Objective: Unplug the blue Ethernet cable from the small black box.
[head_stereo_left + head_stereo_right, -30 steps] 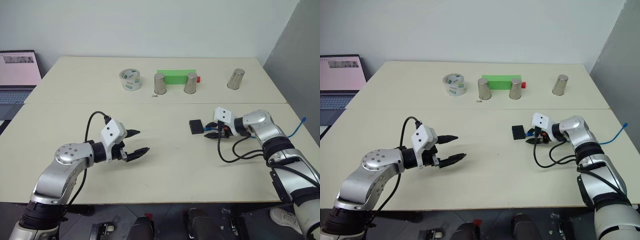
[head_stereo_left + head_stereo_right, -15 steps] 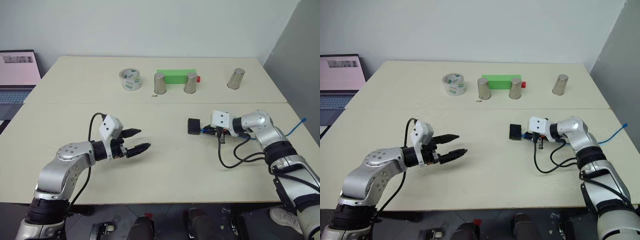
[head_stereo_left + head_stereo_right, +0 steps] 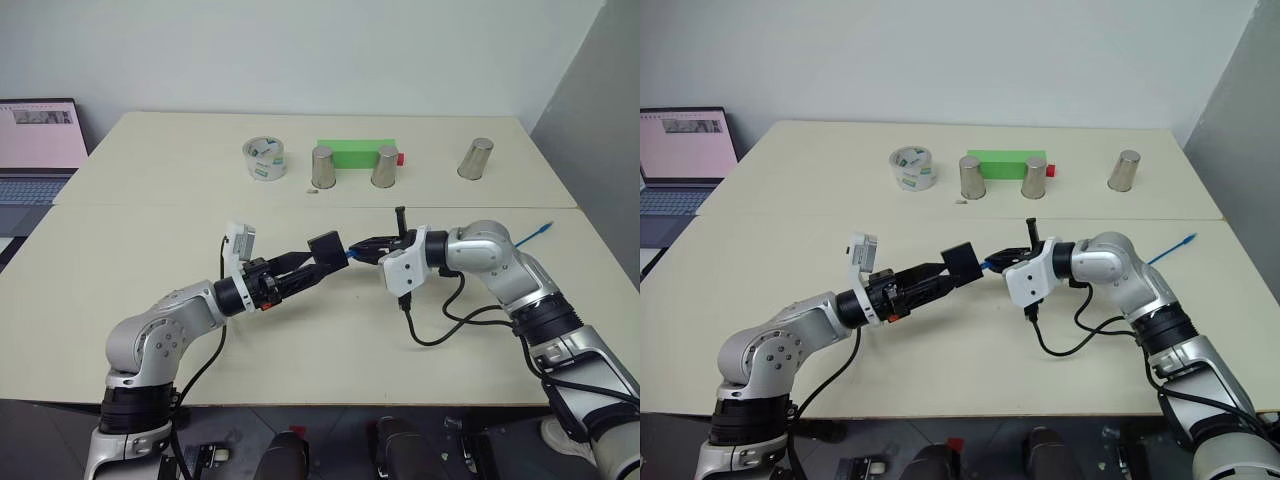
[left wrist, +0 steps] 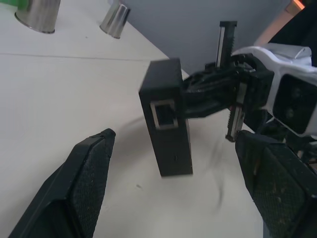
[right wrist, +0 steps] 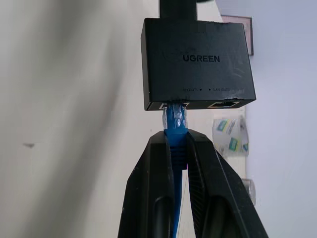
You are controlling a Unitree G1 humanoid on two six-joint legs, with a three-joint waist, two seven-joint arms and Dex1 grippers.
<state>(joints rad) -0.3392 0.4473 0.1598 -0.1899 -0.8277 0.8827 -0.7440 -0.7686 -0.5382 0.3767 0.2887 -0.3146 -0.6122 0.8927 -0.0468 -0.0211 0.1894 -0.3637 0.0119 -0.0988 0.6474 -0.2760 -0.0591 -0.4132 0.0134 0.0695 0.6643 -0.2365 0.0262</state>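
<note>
Box-wise, the small black box (image 3: 326, 247) hangs in the air mid-frame above the table (image 3: 150, 220), still plugged onto the blue Ethernet cable (image 5: 174, 124). Right gripper (image 5: 176, 148) is pinching that cable just behind the plug, fingers pressed tight on it. Left gripper (image 4: 173, 198) has its fingers spread wide either side of the box, not touching it.

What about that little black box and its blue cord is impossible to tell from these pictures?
- Plug end of the blue Ethernet cable: sunk in the small black box, right wrist view, so its latch is hidden.
- Small print beside the box's ports: too small, right wrist view.
- Cable's middle stretch: behind the right gripper and arm, eye views.
- Whether the left gripper touches the box: its open jaws overlap it, eye views.
</note>
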